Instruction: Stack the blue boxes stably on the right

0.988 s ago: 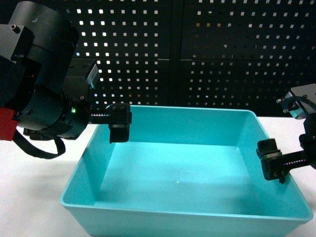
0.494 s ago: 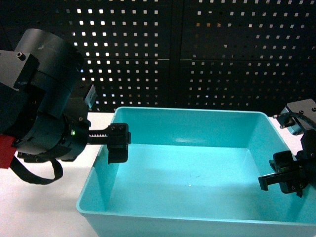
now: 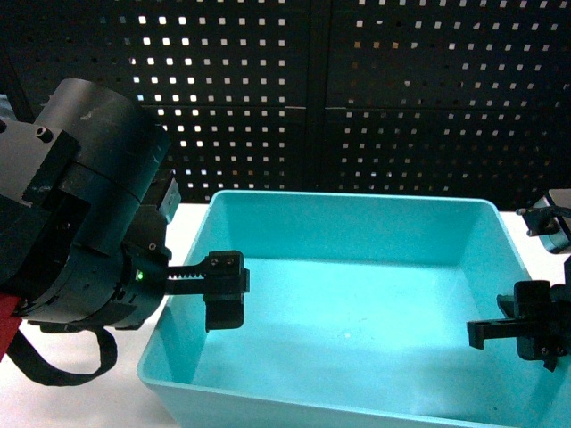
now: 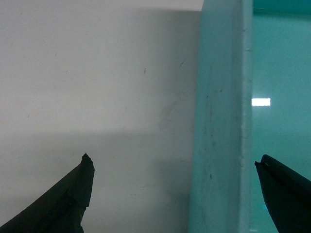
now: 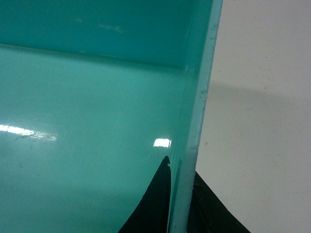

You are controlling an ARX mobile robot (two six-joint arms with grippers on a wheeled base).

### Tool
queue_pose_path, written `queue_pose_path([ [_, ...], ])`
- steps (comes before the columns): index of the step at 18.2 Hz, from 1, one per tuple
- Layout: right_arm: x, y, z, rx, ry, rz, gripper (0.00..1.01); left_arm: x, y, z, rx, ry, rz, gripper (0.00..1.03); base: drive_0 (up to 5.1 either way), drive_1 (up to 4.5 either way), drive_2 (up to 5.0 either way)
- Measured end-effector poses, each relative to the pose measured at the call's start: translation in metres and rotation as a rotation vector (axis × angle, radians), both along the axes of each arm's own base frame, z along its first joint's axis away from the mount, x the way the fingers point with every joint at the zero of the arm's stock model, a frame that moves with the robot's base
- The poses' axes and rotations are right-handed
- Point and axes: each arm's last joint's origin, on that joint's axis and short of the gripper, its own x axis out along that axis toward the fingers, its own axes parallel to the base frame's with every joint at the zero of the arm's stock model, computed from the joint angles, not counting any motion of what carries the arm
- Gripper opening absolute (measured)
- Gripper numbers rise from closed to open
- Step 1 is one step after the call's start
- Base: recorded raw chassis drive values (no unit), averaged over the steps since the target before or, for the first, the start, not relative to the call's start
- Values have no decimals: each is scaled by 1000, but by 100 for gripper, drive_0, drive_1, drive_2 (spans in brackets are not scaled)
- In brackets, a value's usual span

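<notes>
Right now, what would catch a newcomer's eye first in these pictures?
The turquoise tub filling the middle of the head view, empty and glossy. Next, the two grippers at its sides: the left gripper straddles the left wall with fingers spread wide, and the right gripper pinches the right wall. Behind stands a black pegboard.

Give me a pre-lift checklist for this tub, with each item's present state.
1. Left gripper straddles the blue box left wall: ok, one finger outside, one inside.
2. Left jaws closed on the wall: not ok, gaps on both sides.
3. Right gripper on the right wall: ok, fingers pinch the rim.
4. Tub empty: ok.
5. Second box in view to stack onto: not ok, none visible.
6. Tub level: cannot tell.
</notes>
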Motion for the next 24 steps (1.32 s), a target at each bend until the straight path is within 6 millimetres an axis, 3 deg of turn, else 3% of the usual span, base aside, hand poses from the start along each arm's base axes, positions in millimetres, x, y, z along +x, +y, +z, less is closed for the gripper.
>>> queue_pose_path([
  [1,-3,3,0,-4,-4,0,7,-2,1,-1,-8,-8,2,97,0,0,0],
  [2,-7,5,0,-8,-5,3,7,-5,3,-1,-14,-18,2,89,0,0,0],
  [11,-52,11,-2,-12,25,44,7,-31,1,-11,21,-15,-15,6,0,0,0],
  [12,-53,10,-2,-12,25,44,7,-32,-2,-11,18,-17,-15,1,0,0,0],
  [18,-57,6,5,4,12,36,7,-39,-3,-6,11,-35,-12,2,0,0,0],
  [24,-34,8,43,14,-154,28,7,-23,14,20,-22,-205,-16,2,0,0,0],
])
